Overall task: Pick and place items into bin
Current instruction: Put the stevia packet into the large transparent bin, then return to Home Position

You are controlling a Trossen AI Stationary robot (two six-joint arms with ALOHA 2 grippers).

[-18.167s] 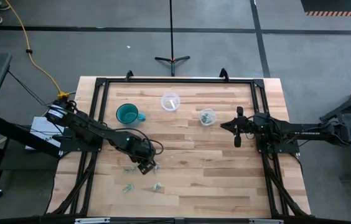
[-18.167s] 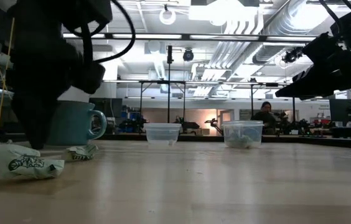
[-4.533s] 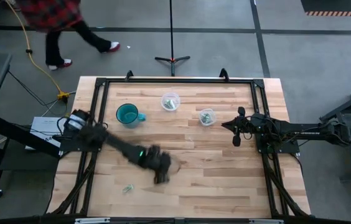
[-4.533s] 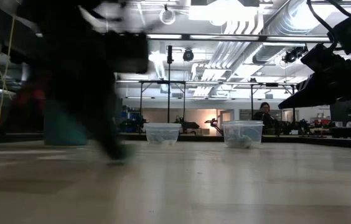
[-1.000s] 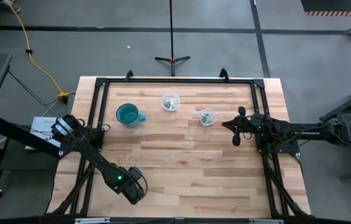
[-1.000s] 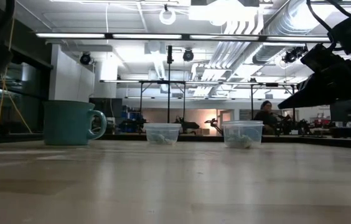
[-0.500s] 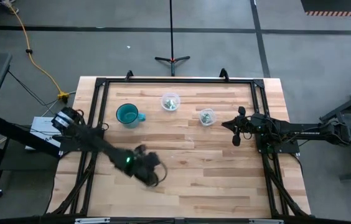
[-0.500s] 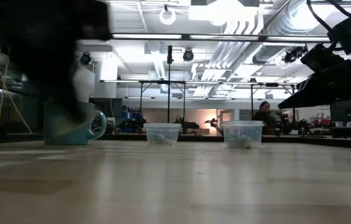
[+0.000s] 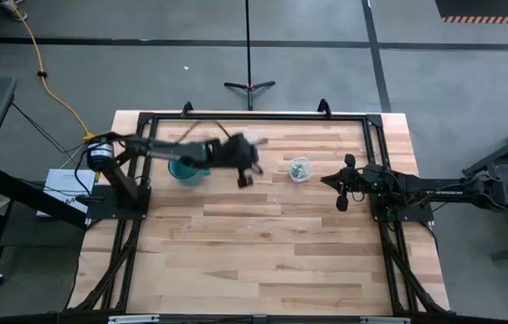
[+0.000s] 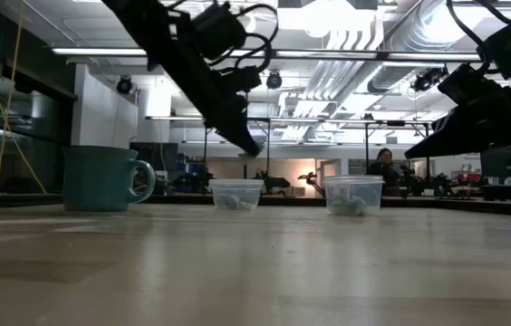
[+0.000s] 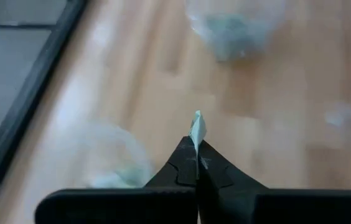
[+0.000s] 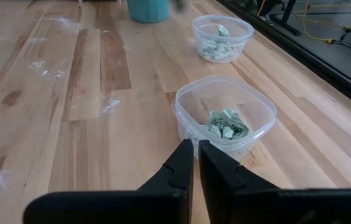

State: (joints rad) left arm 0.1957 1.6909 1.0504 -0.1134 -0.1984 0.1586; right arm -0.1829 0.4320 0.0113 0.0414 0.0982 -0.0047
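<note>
Nearly done — carrying what looks like the last piece

Holding a pale green-and-whitish piece [image 11: 196, 129] pinched between the closed fingertips of the left gripper [image 11: 195, 163], tip of it sticking out just past the fingers. Hanging above the table [image 9: 263, 243] in the low view, fingers angled down toward the nearer clear bin [image 10: 236, 194]. Showing two clear tubs beyond the fingertips in the left wrist view, both blurred: one [image 11: 110, 155] close beside the fingers, the second bin [image 11: 234, 22] farther ahead.

Already sitting in both tubs: green-and-whitish pieces, clear in the right wrist view, just ahead of the right gripper [image 12: 195, 152] and in the farther tub [image 12: 222, 37]. Exact count not readable.

Seeing no loose pieces anywhere on the boards in the high view, so judging this the final drop: release over a tub is what remains.

Waiting at the right edge: right gripper, fingers narrow, nearly together, holding nothing. Teal mug [image 9: 183, 166] untouched.
</note>
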